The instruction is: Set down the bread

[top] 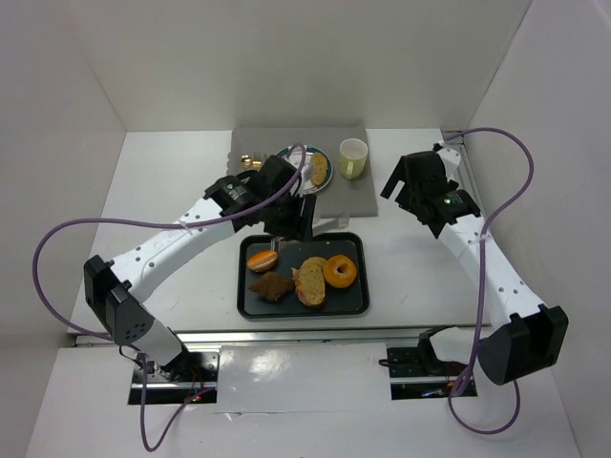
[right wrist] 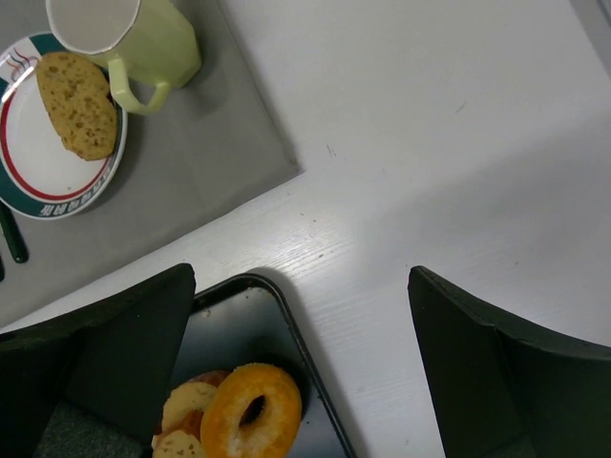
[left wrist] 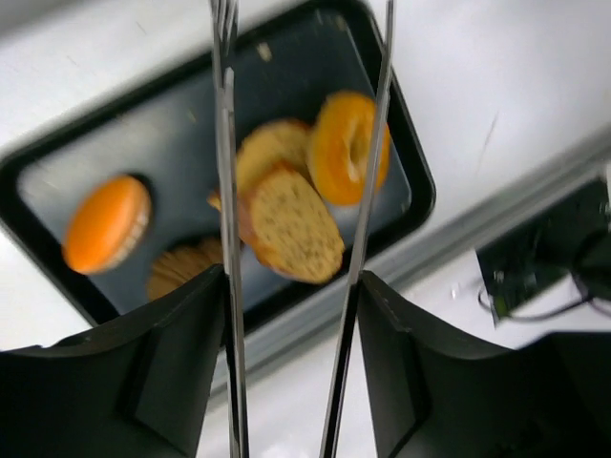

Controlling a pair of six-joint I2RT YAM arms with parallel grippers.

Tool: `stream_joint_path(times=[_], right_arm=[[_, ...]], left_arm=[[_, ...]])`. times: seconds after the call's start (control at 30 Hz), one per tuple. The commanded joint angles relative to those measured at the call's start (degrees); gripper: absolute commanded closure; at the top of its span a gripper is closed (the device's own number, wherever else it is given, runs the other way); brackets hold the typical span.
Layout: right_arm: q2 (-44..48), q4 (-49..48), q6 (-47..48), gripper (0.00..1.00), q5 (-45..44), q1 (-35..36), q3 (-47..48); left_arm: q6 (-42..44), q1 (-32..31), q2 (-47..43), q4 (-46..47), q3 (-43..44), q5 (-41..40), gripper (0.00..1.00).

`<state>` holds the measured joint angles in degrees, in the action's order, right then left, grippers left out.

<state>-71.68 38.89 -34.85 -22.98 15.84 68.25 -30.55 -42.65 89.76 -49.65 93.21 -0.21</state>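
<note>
The left end effector [left wrist: 291, 286] hovers over the black tray [left wrist: 181, 105], about half open, its fingers gripping metal tongs [left wrist: 226, 191] whose tips stand apart and empty. 1 bread slice [right wrist: 78, 103] lies on the plate [right wrist: 38, 181] beside the mug [right wrist: 143, 38]; 2 more slices [left wrist: 291, 224] overlap in the tray, touching the doughnut [left wrist: 348, 143]. The right end effector [right wrist: 298, 286] gapes wide, holding nothing.

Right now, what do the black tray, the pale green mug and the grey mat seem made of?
Black rectangular tray: probably plastic or coated metal, satin sheen. Pale green handled mug: likely glazed ceramic, smooth and thick-walled. Grey rectangular mat: seems fabric or felt, matte, no reflections.
</note>
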Motion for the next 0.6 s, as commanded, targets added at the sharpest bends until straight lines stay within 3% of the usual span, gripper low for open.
stream_joint_path(times=[0.0, 0.17, 0.4, 0.57], right_arm=[[2.8, 2.2, 0.1, 0.0, -2.7, 0.1, 1.2], [4.4, 2.5, 0.1, 0.0, -3.2, 0.1, 1.2], [4.4, 1.3, 0.7, 0.0, -2.7, 0.1, 0.7], [3.8, 1.3, 0.1, 0.0, -2.7, 0.1, -0.5]], left_arm=[[-3.6, -1.6, -0.4, 1.2, -4.3, 7.0, 0.32], [-2.2, -2.8, 1.9, 2.5, -8.0, 12.6, 0.32], [0.2, -4.0, 4.2, 0.3, -6.6, 12.6, 0.32], [0.2, -4.0, 4.0, -1.6, -6.0, 10.6, 0.38]])
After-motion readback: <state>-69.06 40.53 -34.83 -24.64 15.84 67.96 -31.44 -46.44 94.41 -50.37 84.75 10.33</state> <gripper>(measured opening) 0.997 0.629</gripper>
